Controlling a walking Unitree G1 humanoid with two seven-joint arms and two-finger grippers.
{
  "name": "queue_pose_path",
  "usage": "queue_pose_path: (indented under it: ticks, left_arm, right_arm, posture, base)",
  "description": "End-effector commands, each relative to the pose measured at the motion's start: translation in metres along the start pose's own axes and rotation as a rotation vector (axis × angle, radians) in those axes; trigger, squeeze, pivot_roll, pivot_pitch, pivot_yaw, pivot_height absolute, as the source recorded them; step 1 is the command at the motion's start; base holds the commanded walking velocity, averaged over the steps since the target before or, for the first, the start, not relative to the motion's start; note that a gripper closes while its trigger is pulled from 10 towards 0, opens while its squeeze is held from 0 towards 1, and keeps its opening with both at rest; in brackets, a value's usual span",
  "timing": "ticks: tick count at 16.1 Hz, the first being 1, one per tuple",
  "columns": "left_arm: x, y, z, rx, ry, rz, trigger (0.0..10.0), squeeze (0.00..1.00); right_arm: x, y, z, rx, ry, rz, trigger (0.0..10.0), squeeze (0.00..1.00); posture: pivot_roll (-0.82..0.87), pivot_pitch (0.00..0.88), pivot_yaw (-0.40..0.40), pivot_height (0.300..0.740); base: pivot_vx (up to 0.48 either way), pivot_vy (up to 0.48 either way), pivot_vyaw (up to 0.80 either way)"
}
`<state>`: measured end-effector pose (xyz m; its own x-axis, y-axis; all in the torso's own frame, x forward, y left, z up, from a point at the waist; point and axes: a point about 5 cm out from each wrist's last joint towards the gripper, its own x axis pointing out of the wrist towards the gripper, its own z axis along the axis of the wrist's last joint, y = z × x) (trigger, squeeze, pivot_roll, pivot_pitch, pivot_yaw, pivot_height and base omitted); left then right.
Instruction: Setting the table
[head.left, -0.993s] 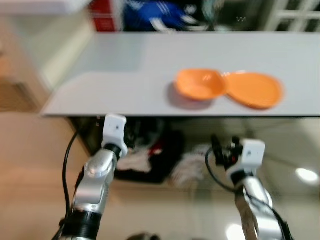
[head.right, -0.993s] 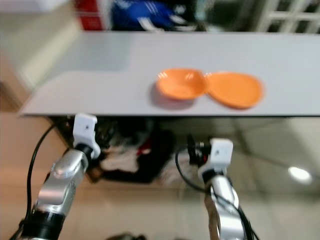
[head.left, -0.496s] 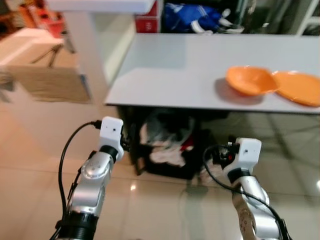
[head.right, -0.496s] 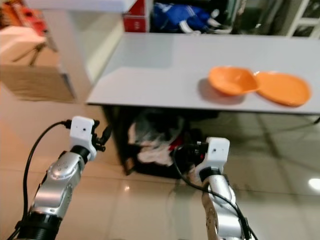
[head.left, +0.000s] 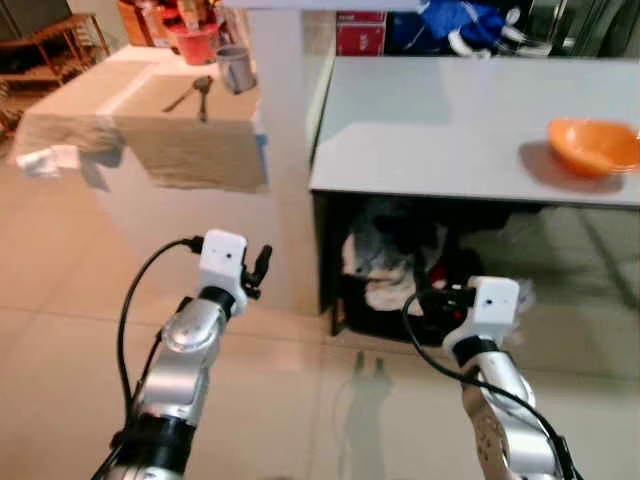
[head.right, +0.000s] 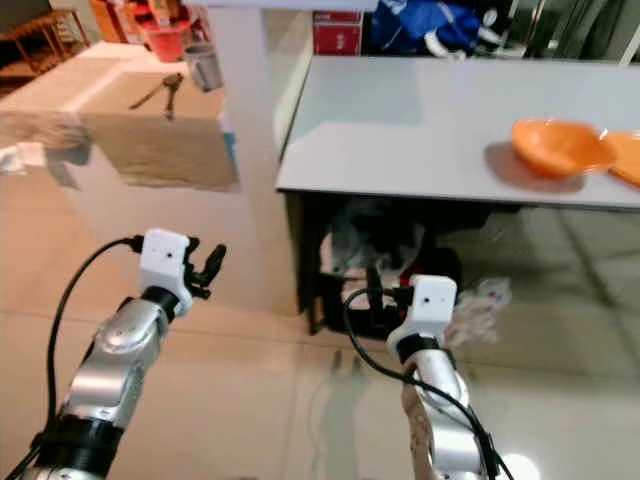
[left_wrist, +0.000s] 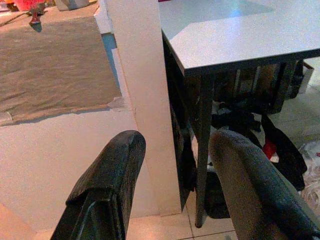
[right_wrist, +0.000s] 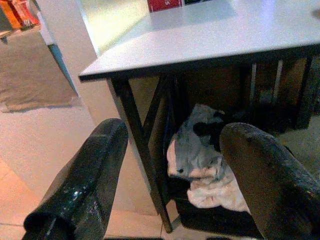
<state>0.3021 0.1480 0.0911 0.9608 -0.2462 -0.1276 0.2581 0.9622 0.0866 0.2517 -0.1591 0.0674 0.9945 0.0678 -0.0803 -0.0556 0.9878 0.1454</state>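
Both grippers, left (left_wrist: 170, 185) and right (right_wrist: 172, 187), hang released over floor tiles; white pillar (head.left: 290, 150) stands between the far-left counter (head.left: 150, 110) and the grey table, orange bowl (head.left: 592, 146) far right on the grey table (head.left: 450, 130).

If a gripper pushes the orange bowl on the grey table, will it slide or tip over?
The orange bowl looks shallow and wide, so it would probably slide rather than tip. The grey table seems smooth, so it may slide easily. It looks like plastic, probably light and not fragile.
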Motion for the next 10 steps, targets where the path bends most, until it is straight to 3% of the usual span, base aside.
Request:
queue_pose_path:
  ticks: [1, 8, 10]
  left_arm:
    - [0.0027, -0.0022, 0.0018, 0.006, -0.008, -0.022, 10.0, 0.00]
    - [0.0058, 0.0009, 0.0031, 0.021, -0.015, -0.008, 10.0, 0.00]
    - [0.0065, 0.0019, 0.0032, 0.040, -0.025, 0.003, 10.0, 0.00]
  right_arm:
    - [-0.0014, -0.0033, -0.0024, 0.001, 0.009, -0.016, 10.0, 0.00]
    - [-0.0015, -0.0020, -0.0057, 0.004, 0.017, -0.008, 10.0, 0.00]
    - [-0.0011, -0.0018, -0.0055, 0.002, 0.015, -0.007, 10.0, 0.00]
  posture:
    - [-0.05, 0.000, 0.052, 0.740]
    - [-0.05, 0.000, 0.053, 0.740]
    - [-0.05, 0.000, 0.054, 0.740]
  base:
    - [0.000, 0.480, 0.00]
    - [0.000, 0.480, 0.00]
    - [0.000, 0.000, 0.00]
